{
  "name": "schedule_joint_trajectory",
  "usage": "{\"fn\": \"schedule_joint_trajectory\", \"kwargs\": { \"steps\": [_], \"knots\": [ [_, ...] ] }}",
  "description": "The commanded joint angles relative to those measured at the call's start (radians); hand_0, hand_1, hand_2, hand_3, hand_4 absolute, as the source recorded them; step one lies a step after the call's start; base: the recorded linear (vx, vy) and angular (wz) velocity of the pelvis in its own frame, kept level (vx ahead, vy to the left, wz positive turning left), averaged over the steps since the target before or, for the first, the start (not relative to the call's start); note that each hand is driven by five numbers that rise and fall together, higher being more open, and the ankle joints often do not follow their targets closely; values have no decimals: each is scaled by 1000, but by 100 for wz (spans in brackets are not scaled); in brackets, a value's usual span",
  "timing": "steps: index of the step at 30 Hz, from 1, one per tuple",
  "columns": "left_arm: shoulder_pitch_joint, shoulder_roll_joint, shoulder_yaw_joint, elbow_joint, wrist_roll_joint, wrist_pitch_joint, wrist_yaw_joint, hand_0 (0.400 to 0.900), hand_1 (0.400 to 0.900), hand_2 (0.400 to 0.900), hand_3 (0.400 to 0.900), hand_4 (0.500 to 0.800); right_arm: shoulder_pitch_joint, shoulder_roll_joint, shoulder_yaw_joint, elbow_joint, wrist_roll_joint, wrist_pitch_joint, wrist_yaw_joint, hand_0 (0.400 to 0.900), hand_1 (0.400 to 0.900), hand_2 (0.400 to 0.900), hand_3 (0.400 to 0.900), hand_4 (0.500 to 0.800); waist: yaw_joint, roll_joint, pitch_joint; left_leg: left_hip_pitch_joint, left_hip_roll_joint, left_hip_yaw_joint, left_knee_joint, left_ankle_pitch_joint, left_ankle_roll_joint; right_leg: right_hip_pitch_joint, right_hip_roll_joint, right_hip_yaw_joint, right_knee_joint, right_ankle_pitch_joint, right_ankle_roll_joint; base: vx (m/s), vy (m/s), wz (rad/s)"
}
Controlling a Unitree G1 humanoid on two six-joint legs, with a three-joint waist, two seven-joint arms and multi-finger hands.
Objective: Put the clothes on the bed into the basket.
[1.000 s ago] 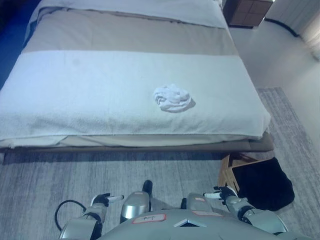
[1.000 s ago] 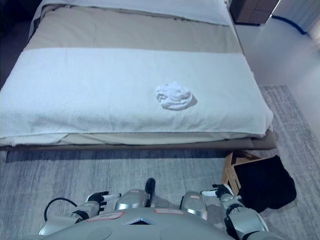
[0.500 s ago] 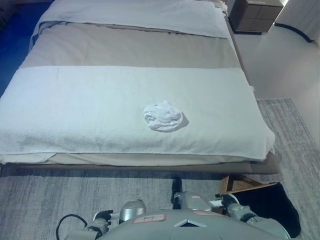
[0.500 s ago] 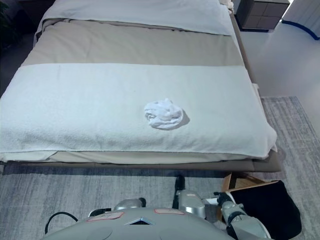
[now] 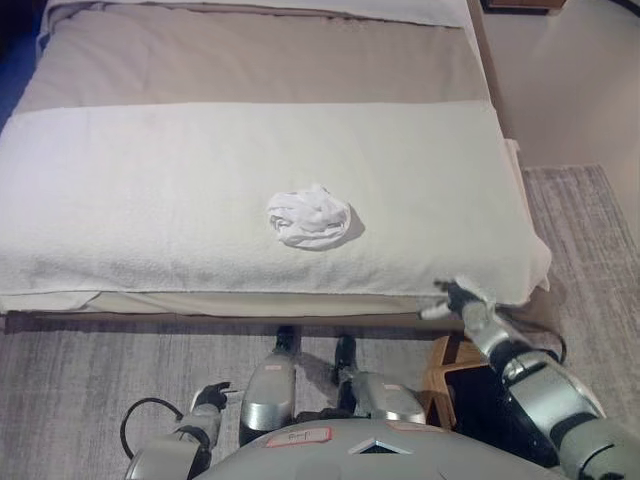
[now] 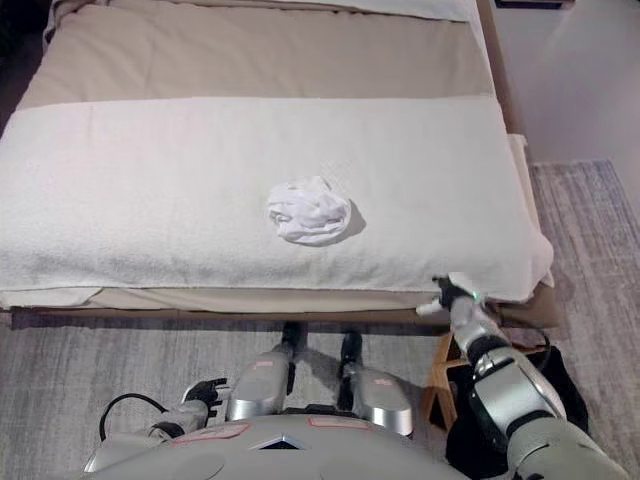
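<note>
Hanging low over the grey rug [image 5: 90, 370], the left hand [image 5: 208, 398] shows spread fingers holding nothing. The right hand [image 6: 458, 297] reaches up with fingers spread, at the bed's [image 5: 250, 70] near edge, above the wooden basket [image 5: 440, 368] with its dark liner. Farther in, the crumpled white clothes [image 5: 309, 216] lie mid-blanket on the white blanket [image 5: 120, 200], with open cover all around. No writing is legible.
</note>
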Motion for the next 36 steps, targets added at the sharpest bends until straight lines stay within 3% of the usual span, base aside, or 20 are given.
{"fn": "schedule_joint_trajectory", "kwargs": {
  "steps": [1, 9, 18, 23, 30, 36],
  "knots": [
    [20, 34, -32, -8, -31, -7, 58, 900, 900, 900, 900, 800, -177, -38, 43, -132, -41, -15, -33, 900, 900, 900, 900, 800, 41, 23, -19, -2, 5, -29, -69, 116, 54, 38, -81, 58, 67, -45, 83, 61, 128, -22],
    [-10, 38, -58, -2, -79, -6, 86, 900, 900, 900, 900, 800, -408, 36, 111, -118, -13, 5, -65, 900, 900, 900, 900, 800, 82, -10, 40, -38, -3, -33, -72, 119, 63, -20, -88, 52, 69, -30, 87, -13, 30, 5],
    [-76, 83, -93, -4, -141, -18, 116, 900, 900, 900, 900, 800, -658, 107, 176, 70, 39, 16, -86, 900, 900, 900, 900, 800, 139, -16, 124, -135, -14, -105, -72, 152, 64, -115, -93, -13, 134, -41, 85, -37, 0, 29],
    [-119, 104, -103, 3, -169, -20, 131, 900, 900, 900, 900, 800, -718, 151, 198, 126, 48, 17, -98, 900, 900, 900, 900, 800, 166, -23, 165, -187, -18, -147, -63, 165, 65, -159, -90, -41, 167, -56, 81, -14, -12, 26],
    [-138, 110, -114, -28, -226, -35, 132, 900, 900, 900, 900, 800, -752, 119, 201, 192, 62, 25, -96, 900, 900, 900, 900, 800, 208, -4, 235, -282, -39, -200, -34, 186, 65, -230, -95, -88, 214, -75, 73, -29, -19, 26],
    [-155, 97, -138, -59, -259, -43, 138, 900, 900, 900, 900, 800, -757, 127, 193, 229, 83, 31, -91, 900, 900, 900, 900, 800, 215, 19, 275, -314, -52, -217, -35, 199, 66, -273, -101, -98, 250, -91, 68, -23, 5, 9]
  ]
}}
